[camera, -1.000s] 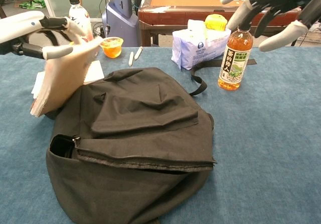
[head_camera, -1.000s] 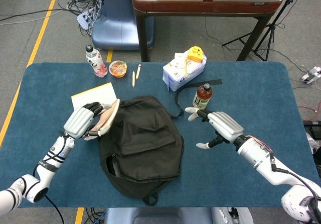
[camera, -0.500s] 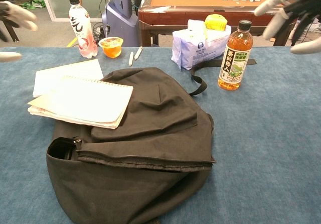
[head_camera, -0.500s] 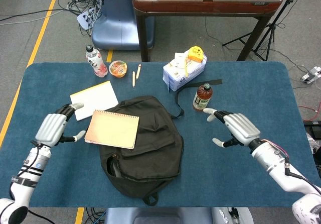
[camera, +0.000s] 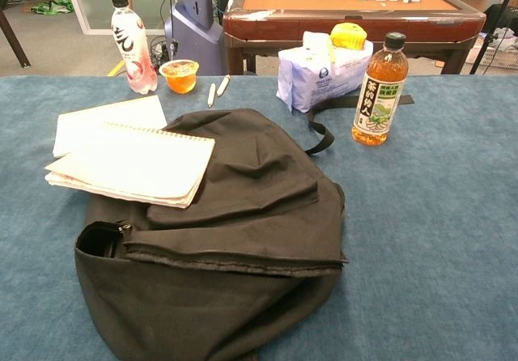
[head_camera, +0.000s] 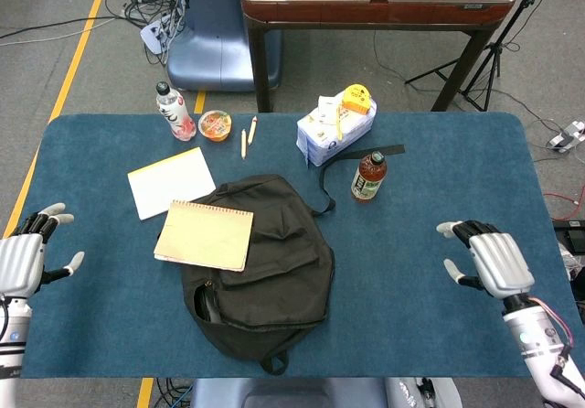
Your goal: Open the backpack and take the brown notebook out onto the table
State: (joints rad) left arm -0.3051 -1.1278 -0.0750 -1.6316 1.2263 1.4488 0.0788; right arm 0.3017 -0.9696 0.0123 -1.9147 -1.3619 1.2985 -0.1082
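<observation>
Head view: looks close to finished. Black backpack (head_camera: 260, 266) lying flat mid-tabletop, an opening gaping at its 7 o'clock corner. Brown notebook (head_camera: 205, 235) out of the bag, spiral edge at 12 o'clock, resting partly over the backpack's 10 o'clock shoulder and partly on the blue tabletop (head_camera: 411, 271); judged from this, extraction done, though not fully clear of the bag, so perhaps a small nudge left. White notepad (head_camera: 171, 181) just beside it at 11 o'clock. Left hand (head_camera: 26, 254) off at the tabletop's 9 o'clock edge, fingers spread, holding nothing. Right hand (head_camera: 485, 257) near the 4 o'clock edge, likewise spread and empty, well apart from everything. No lettering legible from up here.

Chest view: neither hand showing. Notebook lying level, one end on the bag's fabric, stacked pages visible at the near edge, cover pale tan and unmarked. Tea bottle (camera: 378, 91) at 1 o'clock of the backpack, green label with Chinese characters, too small to read with confidence. Pink drink bottle (camera: 130, 45) at 11 o'clock, large dark brush-style characters on a white label. Orange jelly cup (camera: 180, 75) and two pens (camera: 217, 89) beside it. White tissue pack (camera: 317, 74) bearing a round blue logo, wording unreadable, with a yellow tape measure (camera: 348, 35) on top
</observation>
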